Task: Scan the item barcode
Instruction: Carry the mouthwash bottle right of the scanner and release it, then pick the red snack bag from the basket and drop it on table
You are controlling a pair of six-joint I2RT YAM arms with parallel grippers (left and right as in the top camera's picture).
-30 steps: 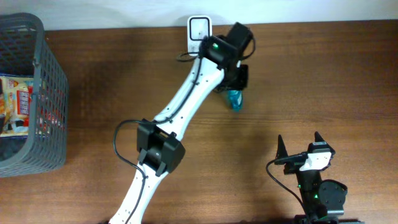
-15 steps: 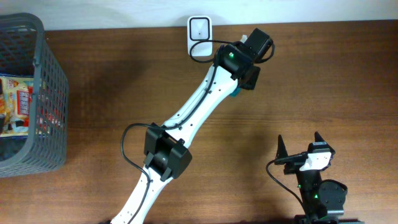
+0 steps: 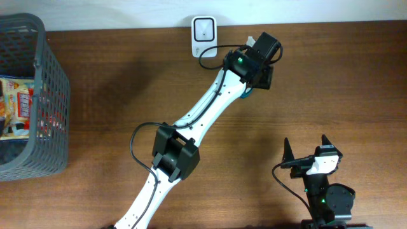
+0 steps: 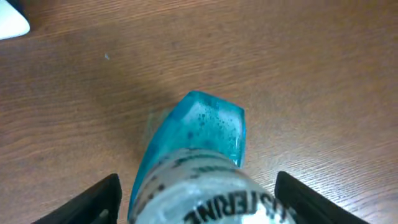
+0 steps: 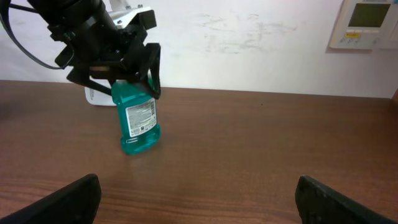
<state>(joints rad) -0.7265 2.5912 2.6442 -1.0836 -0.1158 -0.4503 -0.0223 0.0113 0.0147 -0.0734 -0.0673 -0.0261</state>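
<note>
Nearest our side of the table [image 3: 331,83], the right gripper [image 3: 306,144] sat parked at the right corner. Its two fingers were spread fully apart with nothing between them. Its wrist view showed only bare wood between the tips.

Left of it, the left arm's dark elbow joint [image 3: 173,159] hung over the middle of the table with a black cable looping off it. The white link ran up and to the right from there.

At the left edge we noted the grey mesh basket [image 3: 56,89] with coloured packets [image 3: 16,105] inside, well apart from everything else.

Farther out, near the back edge, the teal mouthwash bottle [image 5: 139,121] stood on its base on the wood, its white label toward the right wrist camera. The left gripper [image 4: 198,179] was directly over it, jaws spread and straddling the bottle's upper part, one finger on each side. The left wrist view showed a thin strip of table between the finger [image 4: 102,205] at that view's left and the bottle's side. On the other side we could not tell whether finger and bottle touched. From overhead only a sliver of teal showed beneath the wrist.

Farther back and to the left of the bottle, the white barcode scanner [image 3: 203,28] sat at the back edge. Behind it, the white wall [image 5: 249,43] carried a small control panel [image 5: 362,23] at upper right.
</note>
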